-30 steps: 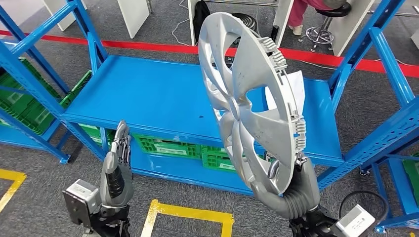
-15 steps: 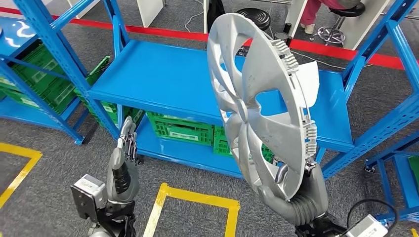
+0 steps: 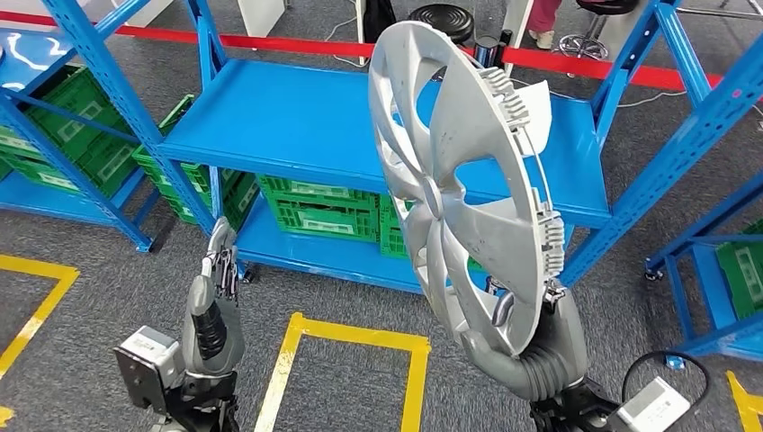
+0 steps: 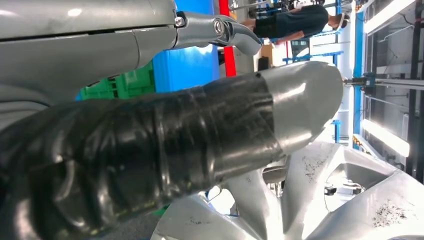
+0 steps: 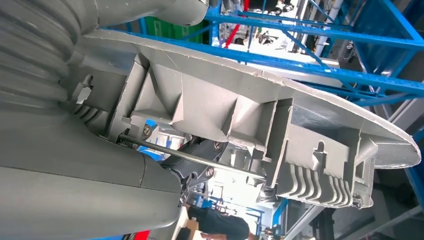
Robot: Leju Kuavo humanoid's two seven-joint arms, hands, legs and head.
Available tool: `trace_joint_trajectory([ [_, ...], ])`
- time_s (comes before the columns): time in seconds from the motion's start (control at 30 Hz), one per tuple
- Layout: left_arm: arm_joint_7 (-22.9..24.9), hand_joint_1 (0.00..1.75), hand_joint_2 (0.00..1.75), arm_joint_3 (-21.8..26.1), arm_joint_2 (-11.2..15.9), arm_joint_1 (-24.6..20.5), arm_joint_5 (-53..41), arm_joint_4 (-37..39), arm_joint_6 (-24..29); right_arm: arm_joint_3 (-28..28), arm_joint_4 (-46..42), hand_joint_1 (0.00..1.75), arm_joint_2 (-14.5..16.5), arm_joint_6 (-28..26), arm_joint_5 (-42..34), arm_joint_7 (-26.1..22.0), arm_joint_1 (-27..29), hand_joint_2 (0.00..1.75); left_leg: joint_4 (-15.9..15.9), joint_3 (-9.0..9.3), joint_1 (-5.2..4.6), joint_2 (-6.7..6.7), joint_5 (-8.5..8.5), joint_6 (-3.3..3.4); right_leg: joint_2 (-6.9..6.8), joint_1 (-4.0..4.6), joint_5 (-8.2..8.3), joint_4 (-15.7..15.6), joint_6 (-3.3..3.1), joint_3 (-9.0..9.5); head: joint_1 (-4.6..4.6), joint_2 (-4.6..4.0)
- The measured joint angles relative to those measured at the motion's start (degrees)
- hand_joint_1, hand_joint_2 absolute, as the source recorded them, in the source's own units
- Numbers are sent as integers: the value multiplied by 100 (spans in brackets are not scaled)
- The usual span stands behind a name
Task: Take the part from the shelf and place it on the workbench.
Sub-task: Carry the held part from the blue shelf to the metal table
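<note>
Gripping the silver wheel cover [image 3: 463,184] by its rim, right hand [image 3: 531,346]; left hand [image 3: 219,270] empty, fingers straight; no legible writing.

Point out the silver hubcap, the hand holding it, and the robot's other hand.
hubcap [image 3: 450,171], head view, on a spoke of its face.
right hand [image 3: 540,346], head view, on its ribbed cover under the rim.
left hand [image 3: 216,288], head view, on its middle.

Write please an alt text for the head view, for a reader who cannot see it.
The right robot hand holds a large silver wheel cover upright by its lower rim, in front of a blue shelf. The left robot hand is raised and holds nothing.
</note>
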Motion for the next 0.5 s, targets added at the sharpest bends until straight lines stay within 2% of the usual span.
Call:
trace_joint_trajectory([
  [0.03,-2,0,0,-1,0,-6,-1,-1,0,0,-3,175,-1,0,2,-1,4,175,-331,220,-13,-10,-98,23,2,-3,61,0,42,-38,-16,0],
  [0.07,-7,0,0,-2,1,-9,-1,0,0,0,-7,175,-1,0,4,-2,8,175,-531,330,-38,-21,-177,61,3,-7,130,-20,86,-61,-26,0],
  [0.13,-17,0,0,-3,2,-6,-1,2,1,-1,-10,175,-3,0,12,-8,17,175,-613,251,-64,-12,-99,178,6,-34,239,-83,171,-99,-18,0],
  [0.17,-24,0,0,-3,2,-5,-1,3,2,-1,-10,175,-4,1,18,-14,23,175,-634,199,-67,-3,-26,242,8,-44,169,-49,197,-150,-5,0],
  [0.2,-31,0,0,-3,1,-5,-1,5,0,-1,-11,175,-5,3,28,-22,30,175,-655,136,-66,10,56,304,12,-47,-24,105,212,-231,25,0],
  [0.23,-38,0,0,-3,-1,-8,-1,8,-2,-1,-10,175,-7,8,40,-31,38,175,-661,79,-68,23,132,354,15,-44,-315,391,211,-331,66,0],
  [0.27,-43,0,0,-3,-2,-9,0,13,-4,1,-10,175,-6,12,51,-38,41,175,-654,-10,-87,24,199,387,17,-30,-626,785,207,-430,116,0],
  [0.3,-46,0,0,-3,-3,-9,1,18,-7,2,-10,175,-6,16,63,-43,42,175,-636,-106,-110,28,269,411,20,-17,-861,1215,203,-504,161,0],
  [0.33,-48,0,0,-3,-3,-9,2,23,-8,2,-10,175,-6,17,71,-45,43,175,-612,-210,-136,28,333,424,20,0,-960,1552,194,-523,192,0],
  [0.37,-48,0,0,-3,-2,-8,2,26,-9,2,-10,175,-6,17,77,-48,43,175,-583,-320,-162,28,398,434,21,17,-928,1724,176,-469,220,0],
  [0.4,-49,0,0,-3,-2,-8,3,28,-9,2,-10,175,-6,17,81,-49,43,175,-556,-433,-187,27,462,440,21,40,-806,1688,143,-320,245,0],
  [0.43,-49,0,0,-3,-2,-7,4,28,-9,1,-10,175,-6,16,83,-50,43,175,-533,-533,-209,23,527,442,22,66,-673,1445,92,-77,270,1],
  [0.47,-50,0,0,-3,-3,-6,4,28,-9,1,-13,175,-6,16,85,-50,42,175,-517,-615,-224,21,593,438,21,103,-632,1043,23,255,288,1],
  [0.5,-52,0,0,-3,-4,-6,5,28,-10,1,-18,175,-5,17,88,-51,41,175,-508,-675,-240,22,653,426,17,138,-674,554,-42,619,297,1],
])
